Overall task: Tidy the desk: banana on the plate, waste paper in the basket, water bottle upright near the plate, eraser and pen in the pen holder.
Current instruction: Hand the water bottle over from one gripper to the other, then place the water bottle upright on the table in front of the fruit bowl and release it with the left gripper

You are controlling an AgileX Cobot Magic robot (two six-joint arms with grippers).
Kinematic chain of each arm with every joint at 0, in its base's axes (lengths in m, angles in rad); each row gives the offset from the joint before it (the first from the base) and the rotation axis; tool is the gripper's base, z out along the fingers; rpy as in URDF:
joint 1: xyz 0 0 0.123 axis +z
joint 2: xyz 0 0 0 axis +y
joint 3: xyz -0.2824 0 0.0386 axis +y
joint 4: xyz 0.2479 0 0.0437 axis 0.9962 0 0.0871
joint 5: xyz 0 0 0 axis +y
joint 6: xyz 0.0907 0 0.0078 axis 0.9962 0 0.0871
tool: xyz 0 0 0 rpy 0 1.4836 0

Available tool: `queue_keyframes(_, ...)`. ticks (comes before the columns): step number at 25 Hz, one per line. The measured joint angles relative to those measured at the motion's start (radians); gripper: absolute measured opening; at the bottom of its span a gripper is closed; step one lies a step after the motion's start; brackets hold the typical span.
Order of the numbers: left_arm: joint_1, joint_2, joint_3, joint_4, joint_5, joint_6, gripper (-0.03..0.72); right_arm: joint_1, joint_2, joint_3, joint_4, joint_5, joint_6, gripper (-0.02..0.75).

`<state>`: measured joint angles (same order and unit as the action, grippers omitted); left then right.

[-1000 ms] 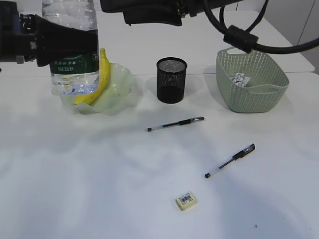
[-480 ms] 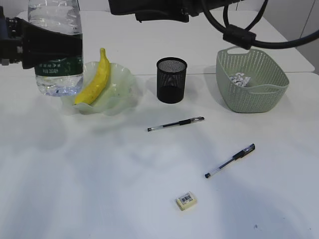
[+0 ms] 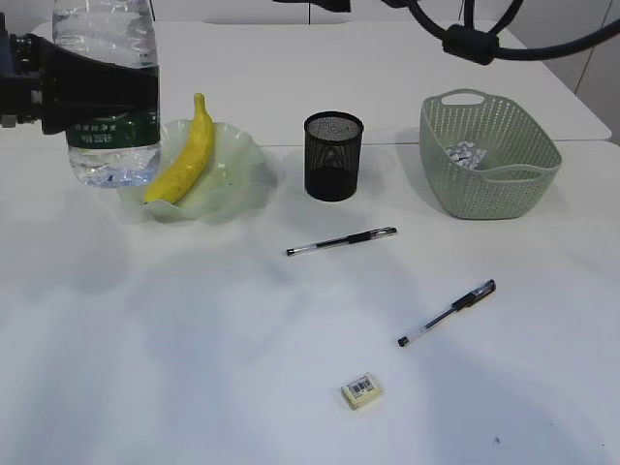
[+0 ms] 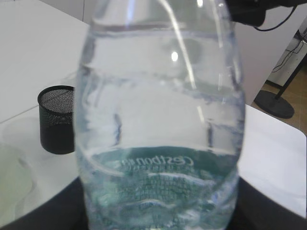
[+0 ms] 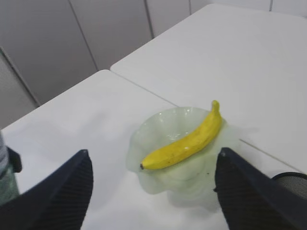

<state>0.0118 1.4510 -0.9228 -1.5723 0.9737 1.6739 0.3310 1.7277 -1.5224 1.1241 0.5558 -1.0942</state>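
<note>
Left tool (image 3: 97,97) grips our clear plastic water bottle (image 3: 107,92) at its green label; water-heavy, slippery, slightly squeezable. Right tool (image 5: 153,191) stands wide, empty.

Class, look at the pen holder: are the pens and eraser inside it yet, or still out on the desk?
Out. Both pens and the eraser lie on the desk, apart from the pen holder.

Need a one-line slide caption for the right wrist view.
Open right gripper is held nearly level, short of the banana lying on the pale-green plate.
</note>
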Motion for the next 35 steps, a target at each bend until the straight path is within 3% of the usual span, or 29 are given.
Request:
queue_keyframes(14,0.000,0.000,0.000,0.000,0.002,0.000,0.386,-0.047,-0.058,0.051,-0.171,-0.188,-0.008,0.587)
queue_keyframes(24,0.002,0.000,0.000,0.000,0.003,0.024,0.386,-0.071,-0.284,0.371,-0.160,-0.483,-0.008,0.587)
queue_keyframes(29,0.002,0.000,0.000,0.005,0.005,0.054,0.386,-0.071,-0.351,0.458,-0.083,-0.596,-0.008,0.587)
queue_keyframes(35,0.002,-0.028,0.000,0.041,0.005,0.165,0.386,-0.071,-0.388,0.572,-0.031,-0.624,-0.008,0.587)
